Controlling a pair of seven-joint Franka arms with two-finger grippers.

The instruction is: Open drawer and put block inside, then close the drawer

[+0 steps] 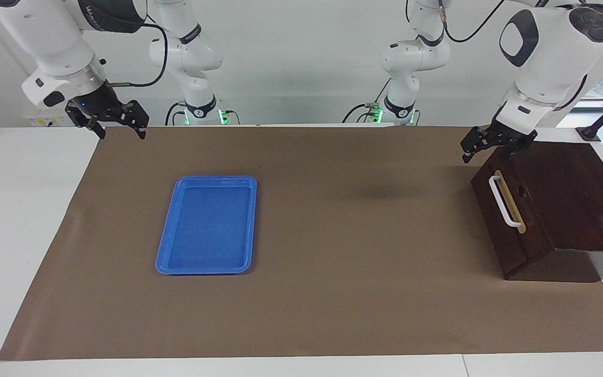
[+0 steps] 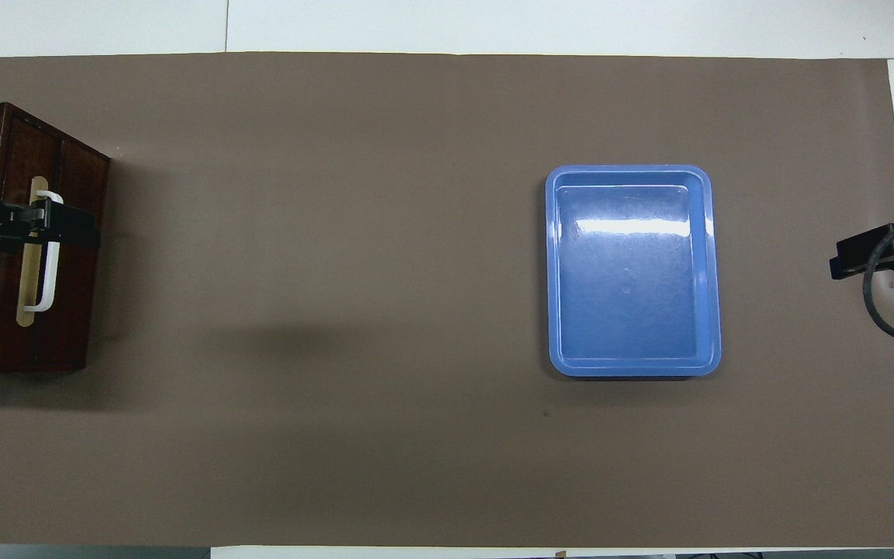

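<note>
Brown mat (image 1: 333,293): broad bare room mid-table.
Dark cabinet (image 1: 568,193), left arm's end: drawer (image 1: 511,220) shut flush, white handle (image 1: 503,201) ungrasped.
Blue tray (image 1: 207,225): empty, toward right arm's end.
Left gripper (image 1: 498,146): over cabinet's top edge, fingers spread, holding nothing.
Right gripper (image 1: 118,123): waits over mat edge, fingers apart, empty.
Block: not visible; either inside already, task likely finished, or all steps remain.

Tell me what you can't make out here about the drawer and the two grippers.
- Drawer inside: hidden in both views by its shut front; no block shows anywhere.
- Handle: partly covered by the left gripper in the overhead view.
- Cabinet: cut off by the overhead view's edge.
- Right gripper: mostly cut off by the overhead view's edge.
</note>
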